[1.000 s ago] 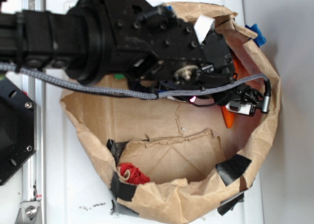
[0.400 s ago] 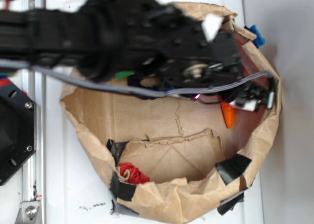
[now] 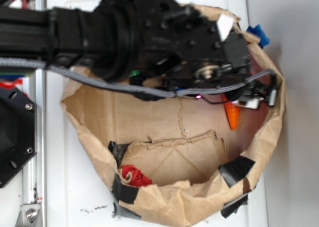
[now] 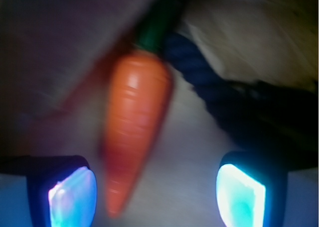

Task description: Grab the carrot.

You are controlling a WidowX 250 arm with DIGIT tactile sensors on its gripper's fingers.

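The black arm [image 3: 99,33] reaches in from the left across the top of the exterior view, its wrist and camera block hanging over the upper right part of a crumpled brown paper bag [image 3: 169,207] that lies open on the white counter [image 3: 75,187]. The fingers [image 4: 158,192] point down into the bag and stand wide apart, one pad [image 4: 72,197] low at the left of the wrist view and the other low at the right, both glowing pale blue; nothing is held between them. The carrot [image 4: 134,117] lies on the bag's floor between the fingers, much nearer the left one, its tip just beside that pad's inner edge and its green stem pointing away and upward; whether tip and pad touch is too blurred to tell. In the exterior view only the carrot's orange tip [image 3: 232,115] shows below the wrist, close to the bag's right wall. A dark blue shape [image 4: 199,82] lies beyond the right finger, past the carrot's stem. Bare paper lies between the carrot and the right finger. Well away, near the bag's lower left rim, sits a small red lump [image 3: 135,176], and black tape [image 3: 237,170] patches the rim
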